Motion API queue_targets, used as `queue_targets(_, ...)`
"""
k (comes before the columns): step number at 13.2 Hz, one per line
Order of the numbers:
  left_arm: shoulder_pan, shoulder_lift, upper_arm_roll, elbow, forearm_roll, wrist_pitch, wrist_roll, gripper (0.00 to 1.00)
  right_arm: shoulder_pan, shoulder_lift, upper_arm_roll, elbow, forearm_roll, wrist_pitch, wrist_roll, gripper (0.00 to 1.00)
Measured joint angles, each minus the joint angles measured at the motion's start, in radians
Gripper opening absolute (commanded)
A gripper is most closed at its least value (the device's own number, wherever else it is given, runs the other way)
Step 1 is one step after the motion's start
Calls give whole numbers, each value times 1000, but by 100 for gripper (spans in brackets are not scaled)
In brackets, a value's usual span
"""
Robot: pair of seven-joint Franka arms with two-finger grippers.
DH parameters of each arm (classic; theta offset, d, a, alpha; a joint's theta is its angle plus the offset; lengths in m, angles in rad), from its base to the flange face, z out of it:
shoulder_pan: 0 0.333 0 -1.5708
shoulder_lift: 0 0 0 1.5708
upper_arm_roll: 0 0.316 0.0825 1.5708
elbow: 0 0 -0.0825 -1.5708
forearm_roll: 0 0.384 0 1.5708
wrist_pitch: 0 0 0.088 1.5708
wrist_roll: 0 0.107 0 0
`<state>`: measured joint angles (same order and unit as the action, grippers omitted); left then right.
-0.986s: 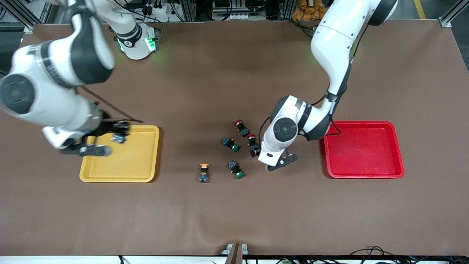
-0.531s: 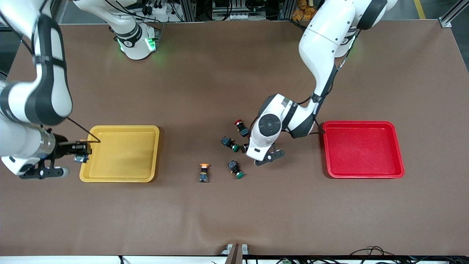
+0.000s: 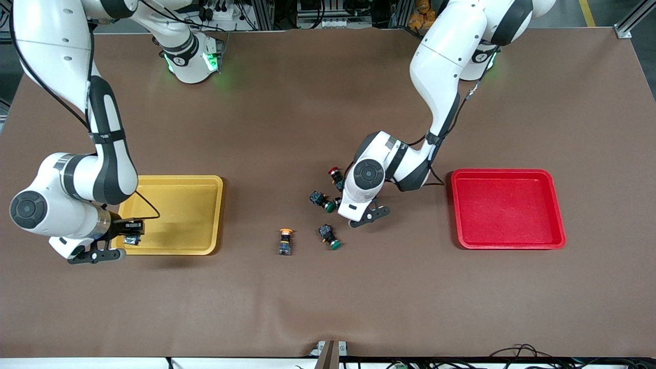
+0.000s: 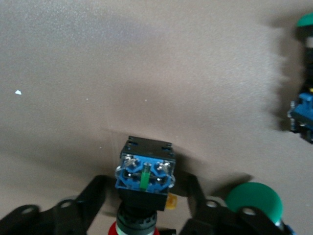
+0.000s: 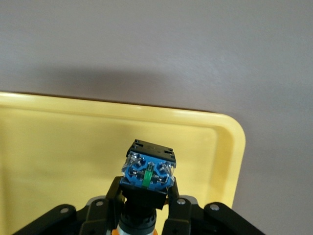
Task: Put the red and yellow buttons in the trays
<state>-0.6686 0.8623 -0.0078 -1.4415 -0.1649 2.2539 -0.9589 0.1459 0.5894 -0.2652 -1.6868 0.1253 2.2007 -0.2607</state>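
Note:
My right gripper (image 3: 132,233) is shut on a yellow-capped button (image 5: 146,171) and holds it above a corner of the yellow tray (image 3: 179,215), which also shows in the right wrist view (image 5: 58,147). My left gripper (image 4: 145,185) is open and low on the table, with its fingers on either side of a red-capped button (image 4: 145,174) without touching it. The left hand hides that button in the front view. A second red button (image 3: 334,172) lies just beside the left hand. A second yellow button (image 3: 285,241) lies nearer the front camera. The red tray (image 3: 507,210) holds nothing.
Two green-capped buttons lie close by: one (image 3: 323,200) is right next to the left hand, and its cap (image 4: 255,203) sits by a left finger. The other (image 3: 329,237) lies nearer the front camera.
My right arm swung the yellow button from the tray's farther edge to its corner nearer the camera. My left gripper slid toward the right arm's end and now covers the red button.

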Motion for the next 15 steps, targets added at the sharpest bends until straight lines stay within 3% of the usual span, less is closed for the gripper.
queue_targets(4, 1, -3, 6, 13, -3, 6, 0, 0, -13, 0, 4, -135, 0, 165, -21, 0)
queue_targets(5, 2, -8, 11, 21, -4, 10, 0, 0, -12, -1, 6, -150, 0, 175, -22, 32)
queue_targets(6, 6, -19, 15, 28, -4, 11, 0, 0, -12, -1, 8, -165, 0, 192, -22, 99)
queue_targets(8, 22, -65, 24, 34, -3, 5, 0, 0, -9, -3, 11, -183, 0, 212, -23, 100)
queue_targets(11, 87, -161, 34, 36, 20, -105, 35, 0, 10, -34, 13, -182, 0, 154, -24, 100)
queue_targets(13, 149, -224, 37, 36, 29, -206, 126, 0, 24, -100, 16, -154, 0, 55, -23, 100)
queue_targets(15, 221, -275, 39, 35, 30, -303, 258, 0, 58, -166, 21, -48, 0, -131, 2, 100)
